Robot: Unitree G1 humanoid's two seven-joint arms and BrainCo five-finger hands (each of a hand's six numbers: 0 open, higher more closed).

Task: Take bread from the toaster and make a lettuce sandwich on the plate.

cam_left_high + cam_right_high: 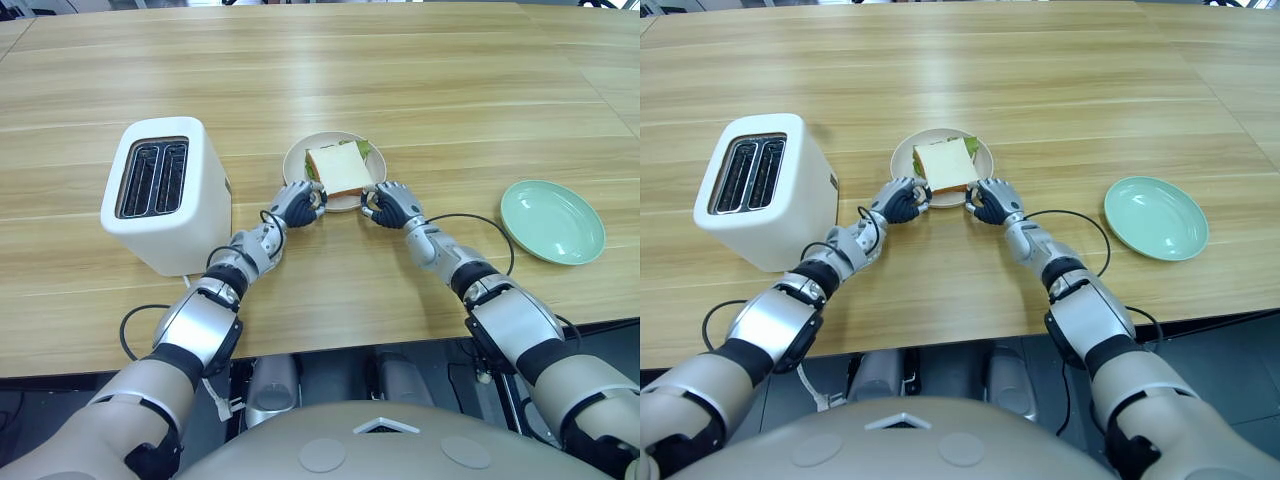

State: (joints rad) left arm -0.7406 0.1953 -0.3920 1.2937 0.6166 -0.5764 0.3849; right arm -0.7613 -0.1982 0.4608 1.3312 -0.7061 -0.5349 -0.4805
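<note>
A slice of bread (339,169) is lying over lettuce (369,150) on the cream plate (297,157). The left hand (297,203) is resting at that plate's near-left rim and the right hand (397,204) at its near-right rim. Both hands are curling their fingers at the rim; whether they are gripping anything there cannot be told. The toaster (165,205) is standing left of the plate, and a green plate (552,222) well to its right.

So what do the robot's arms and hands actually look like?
Both arms have rounded silver-grey shells with black bands at the joints. The left hand and right hand are dark grey with silver segments. Thin black cables loop out beside each forearm.
</note>
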